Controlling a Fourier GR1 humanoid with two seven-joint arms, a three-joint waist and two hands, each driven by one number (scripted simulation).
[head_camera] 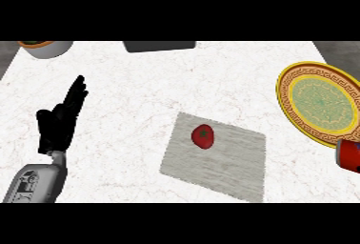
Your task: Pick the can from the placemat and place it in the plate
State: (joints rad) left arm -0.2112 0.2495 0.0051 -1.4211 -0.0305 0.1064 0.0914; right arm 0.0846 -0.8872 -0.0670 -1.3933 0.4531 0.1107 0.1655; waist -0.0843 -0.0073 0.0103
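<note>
Left hand [60,119] resting open at counter's left, fingers straight. Red can [349,155] with blue band lies at right edge, touching gold-patterned plate [292,76] rim. Tomato [202,136] sits on grey placemat [225,167].

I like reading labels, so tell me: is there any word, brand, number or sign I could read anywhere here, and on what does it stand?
No readable text anywhere.
Can: red with a blue band, cut by the view's right edge; no lettering can be made out.
Plate: only a gold key-pattern border, no words.
Placemat: plain grey, with an unmarked tomato on it.
Left hand: black, no markings; its grey forearm shows none legible.
</note>
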